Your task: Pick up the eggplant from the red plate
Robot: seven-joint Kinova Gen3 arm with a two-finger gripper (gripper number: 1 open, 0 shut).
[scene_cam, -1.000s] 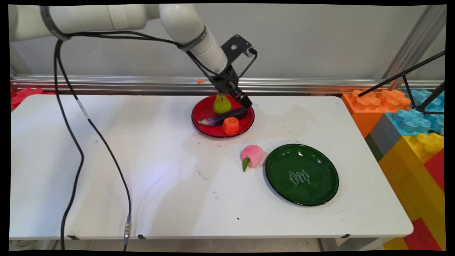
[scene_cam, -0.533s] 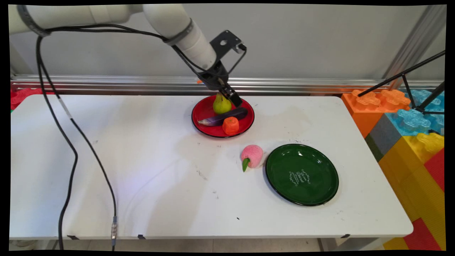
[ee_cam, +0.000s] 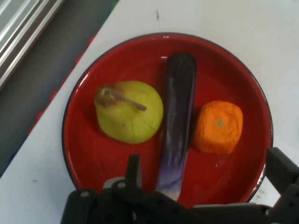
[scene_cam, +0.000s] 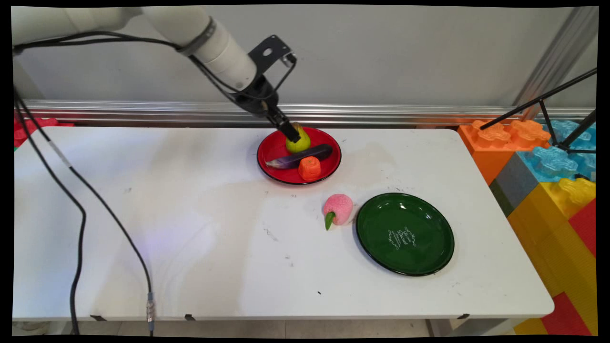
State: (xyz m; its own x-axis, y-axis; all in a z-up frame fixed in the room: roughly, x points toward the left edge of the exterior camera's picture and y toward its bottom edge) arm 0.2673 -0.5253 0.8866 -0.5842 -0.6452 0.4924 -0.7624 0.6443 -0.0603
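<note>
A white tabletop [scene_cam: 143,228], scuffed in places, stands before a plain grey wall [scene_cam: 405,52] with a metal rail [scene_cam: 143,112] along its foot. At the right are big coloured foam blocks [scene_cam: 548,176] and black tripod legs [scene_cam: 557,109].

Bright, even light from overhead; shadows under the arm fall soft on the table [scene_cam: 190,228]. Glare glints on the green plate [scene_cam: 405,233] toward 12 o'clock. The hand view is slightly soft.
</note>
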